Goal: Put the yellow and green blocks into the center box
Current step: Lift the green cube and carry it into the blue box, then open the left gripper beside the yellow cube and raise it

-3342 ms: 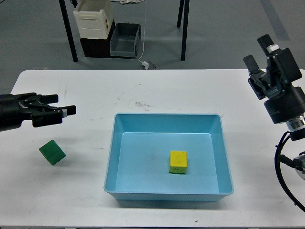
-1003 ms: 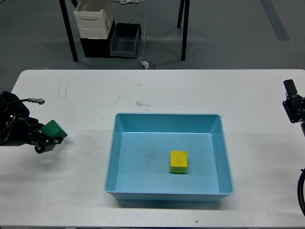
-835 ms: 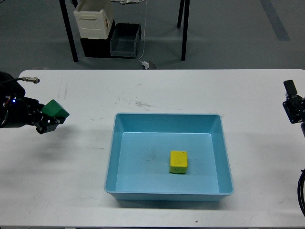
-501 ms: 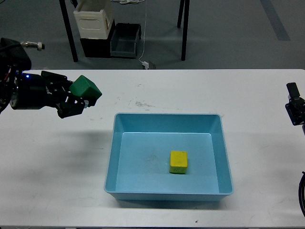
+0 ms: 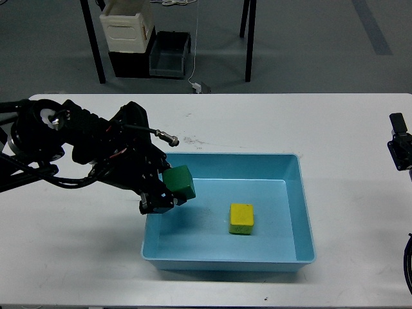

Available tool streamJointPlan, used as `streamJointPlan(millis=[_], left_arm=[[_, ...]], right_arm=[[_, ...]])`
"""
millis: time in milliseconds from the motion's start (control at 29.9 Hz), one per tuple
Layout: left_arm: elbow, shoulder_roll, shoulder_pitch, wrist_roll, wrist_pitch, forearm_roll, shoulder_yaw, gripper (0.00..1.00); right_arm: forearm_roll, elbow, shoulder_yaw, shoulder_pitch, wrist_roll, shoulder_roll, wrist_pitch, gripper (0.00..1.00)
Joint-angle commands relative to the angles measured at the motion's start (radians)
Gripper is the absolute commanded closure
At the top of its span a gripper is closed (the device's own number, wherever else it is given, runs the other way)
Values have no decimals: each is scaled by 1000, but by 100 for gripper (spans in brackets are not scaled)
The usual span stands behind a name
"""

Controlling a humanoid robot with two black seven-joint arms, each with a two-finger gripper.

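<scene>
White tabletop (image 5: pixel 212 119) fills most of the head view, with grey floor beyond its far edge. Landmark for all positions below: the light-blue tray (image 5: pixel 302 206), sitting at mid-table.

Green block (image 5: pixel 179 181): held off the surface, just inside the tray's left wall, above the tray's left interior. Tilted slightly, one top face and two side faces visible. Not touching the tray floor as far as the view shows.

Left gripper (image 5: pixel 168 192): clamped on the green block, fingers pressing its lower left side (the near finger shows as a dark pad with a pale tip under the cube). Gripper body overlaps the tray's left rim. The black left arm (image 5: pixel 84 145) runs away from the tray to the left, crossing the table's left part, with cables looped along it and a small metal connector sticking out toward the tray's far-left corner.

Yellow block (image 5: pixel 241 218): resting flat on the tray floor, a little right of the tray's centre, well apart from the green block and from every wall.

Right gripper (image 5: pixel 399 141): only a dark sliver at the view's edge, far right of the tray and clear of it; cannot tell how its fingers stand.

Beyond the tray's far side, off the table: a cream crate (image 5: pixel 127 29) stacked on a dark box, a dark bin (image 5: pixel 168 55) just beside it, black table legs (image 5: pixel 93 45) either side, and a white cable trailing down to the floor.
</scene>
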Motion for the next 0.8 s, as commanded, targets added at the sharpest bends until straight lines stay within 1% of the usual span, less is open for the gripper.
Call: streamJointPlan(millis=[0, 33, 67, 167, 234, 267, 368, 434, 602, 702, 769], left_arm=[[98, -67, 14, 0, 0, 37, 27, 62], [104, -72, 15, 0, 0, 37, 30, 60], [110, -73, 15, 0, 0, 38, 31, 55], [113, -86, 18, 0, 0, 30, 31, 34], [113, -87, 20, 0, 0, 27, 31, 17], [115, -86, 20, 0, 0, 26, 27, 11], [116, -87, 20, 0, 0, 24, 26, 10], [116, -87, 21, 0, 0, 17, 21, 5], [116, -95, 15, 0, 0, -64, 1, 0], [112, -89, 24, 0, 0, -272, -90, 0], [112, -84, 58, 0, 0, -456, -149, 0]], right_arm=[[0, 2, -1, 0, 0, 1, 1, 0], [0, 2, -1, 0, 0, 1, 1, 0], [0, 0, -1, 0, 0, 1, 1, 0], [0, 2, -1, 0, 0, 1, 1, 0], [0, 2, -3, 0, 0, 1, 1, 0], [0, 2, -3, 0, 0, 3, 1, 0], [0, 2, -4, 0, 0, 1, 3, 0], [0, 5, -9, 0, 0, 1, 5, 0], [1, 5, -17, 1, 0, 3, 5, 0], [0, 2, -20, 16, -8, 3, 5, 0], [1, 2, -24, 36, -14, 4, 5, 0]])
